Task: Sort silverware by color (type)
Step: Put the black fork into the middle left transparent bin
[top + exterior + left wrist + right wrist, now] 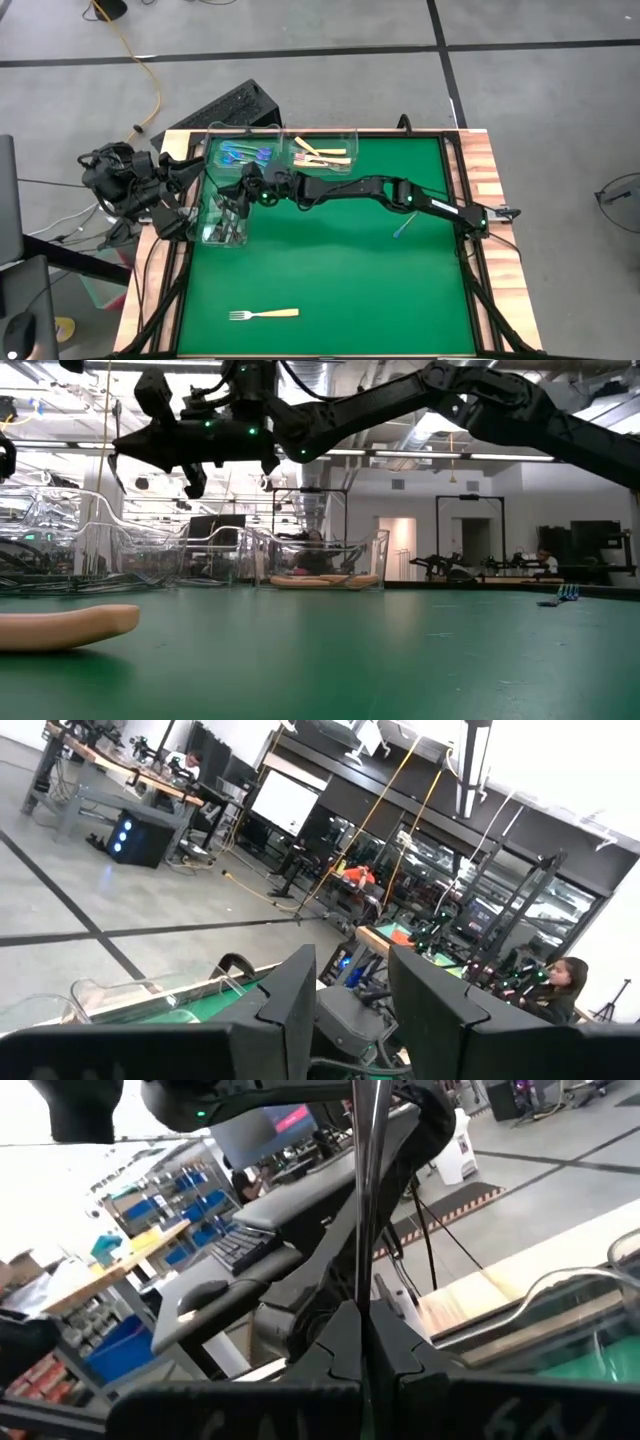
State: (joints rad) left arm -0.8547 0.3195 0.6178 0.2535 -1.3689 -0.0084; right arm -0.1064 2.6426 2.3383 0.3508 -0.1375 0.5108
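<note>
Slim dark fork (361, 1190) (upright), right tool (362, 1342) pinching

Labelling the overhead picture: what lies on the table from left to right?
Bin of dark forks under the right gripper → lone tan-handled fork → bin of tan-handled forks → blue fork alone on the green mat.

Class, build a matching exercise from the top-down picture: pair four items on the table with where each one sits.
Items:
1. tan fork
2. blue fork
3. right end effector
4. blue forks

Places:
A. over the left bin
B. alone on the mat, near front edge
C. in the back-left bin
D. alone on the mat, right of centre

Pairs: 1-B, 2-D, 3-A, 4-C
</note>
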